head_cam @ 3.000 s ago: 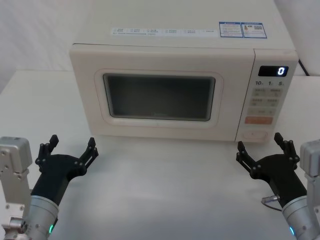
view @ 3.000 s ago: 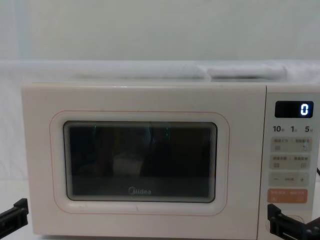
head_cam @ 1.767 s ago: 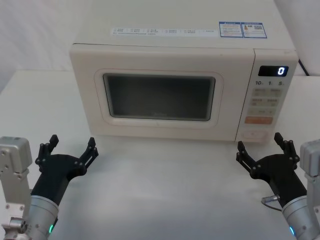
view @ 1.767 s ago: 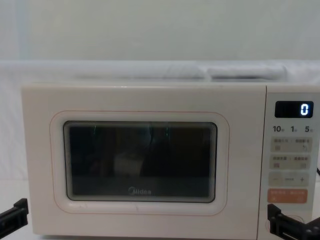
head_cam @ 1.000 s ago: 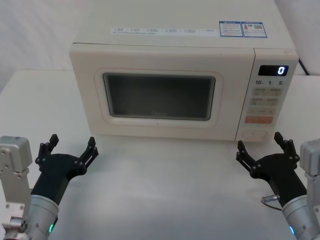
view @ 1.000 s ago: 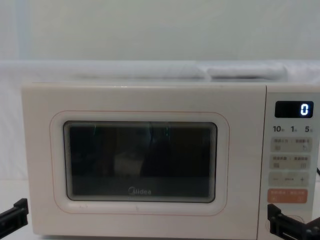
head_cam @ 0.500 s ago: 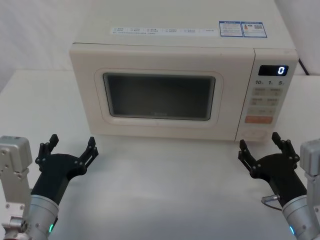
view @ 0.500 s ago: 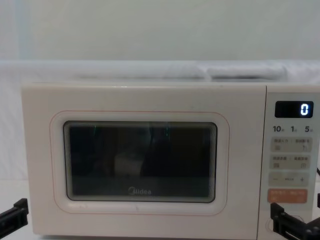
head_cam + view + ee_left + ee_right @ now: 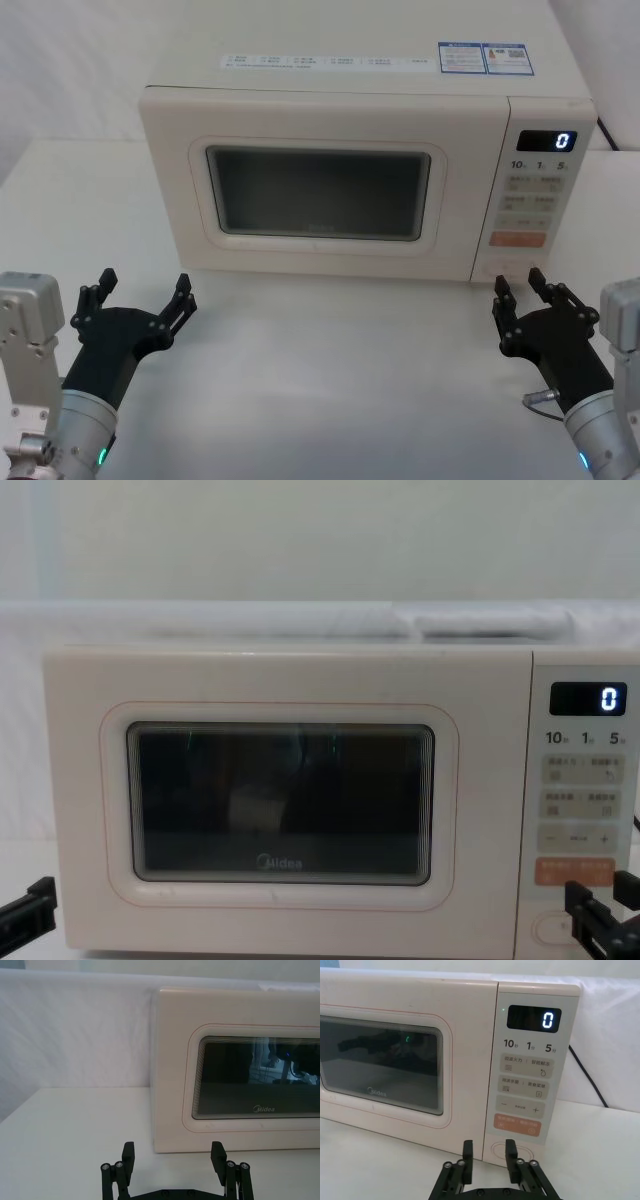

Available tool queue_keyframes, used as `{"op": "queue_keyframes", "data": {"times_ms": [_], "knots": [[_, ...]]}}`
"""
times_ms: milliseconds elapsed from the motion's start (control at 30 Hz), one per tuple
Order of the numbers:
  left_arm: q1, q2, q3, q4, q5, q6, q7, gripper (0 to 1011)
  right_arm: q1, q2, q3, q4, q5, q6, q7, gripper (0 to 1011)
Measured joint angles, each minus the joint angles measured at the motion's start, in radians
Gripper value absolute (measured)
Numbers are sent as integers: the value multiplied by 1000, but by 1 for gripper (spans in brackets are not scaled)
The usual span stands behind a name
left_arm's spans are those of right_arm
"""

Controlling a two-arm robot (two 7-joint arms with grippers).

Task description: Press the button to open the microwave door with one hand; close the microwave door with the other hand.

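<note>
Door (image 9: 318, 193) shut, button (image 9: 513, 1151) unpressed: we judge nothing done. Right gripper (image 9: 522, 292), lower right, fingers narrowed but apart, nears button; left gripper (image 9: 140, 300), lower left, spread

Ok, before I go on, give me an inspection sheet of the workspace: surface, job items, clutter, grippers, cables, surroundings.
Surface: white table, bare in front of the oven.
Microwave: upright, display reads 0.
Microwave door: shut, flush with the front.
Button: not pressed, at the bottom of the control panel.
Clutter: nothing seen.
Left gripper: fingers spread wide, parked low at the table's front left, apart from the oven.
Right gripper: fingers partly closed with a gap between them, just in front of the button, not touching.
Cables: black cord behind the oven's right side.
Surroundings: white backdrop.
</note>
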Motion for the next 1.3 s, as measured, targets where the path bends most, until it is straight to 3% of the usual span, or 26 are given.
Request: {"op": "queue_keyframes", "data": {"times_ms": [467, 700, 1300], "knots": [[0, 0, 0, 0, 0, 0, 0, 1001, 0, 0, 0, 0, 0, 0, 0, 6], [0, 0, 0, 0, 0, 0, 0, 1001, 12, -10, 10, 7, -4, 11, 27, 0], [0, 0, 0, 0, 0, 0, 0, 1001, 69, -82, 59, 92, 8, 61, 82, 0]]}}
